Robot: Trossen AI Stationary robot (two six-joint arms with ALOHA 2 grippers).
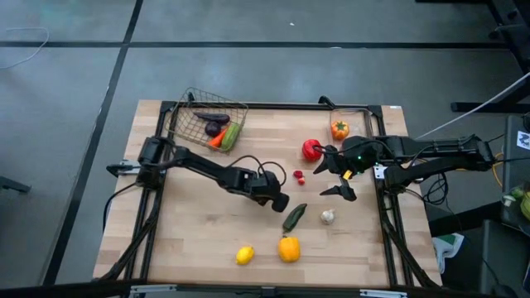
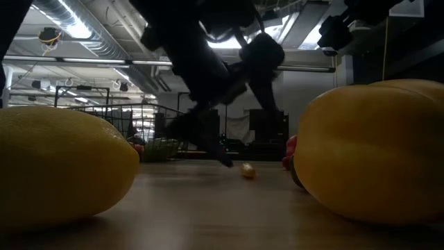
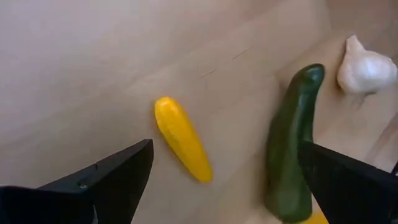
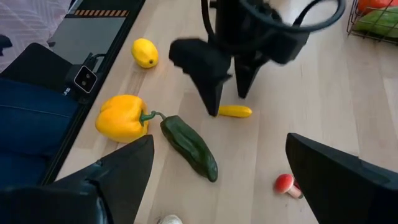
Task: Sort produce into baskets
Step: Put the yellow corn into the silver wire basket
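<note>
Left hand [image 1: 280,201] is hovering spread over a small yellow piece [image 3: 182,145] lying just under its fingertips, green pepper [image 1: 294,217] right beside. Right hand [image 1: 341,178] is waiting spread, garlic [image 1: 328,217] just below it. Pick step underway, likely; next it needs lowering, pinching, then carrying to the wire basket [image 1: 209,121].

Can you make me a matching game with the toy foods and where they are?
Things:
1. white garlic bulb
2. purple toy eggplant
3. small yellow toy squash
4. round yellow toy lemon

Places:
A. inside the dark wire mesh basket
B. under the open left end effector
C. beside the yellow toy bell pepper
D. beside the long dark green toy pepper

Pairs: 1-D, 2-A, 3-B, 4-C
</note>
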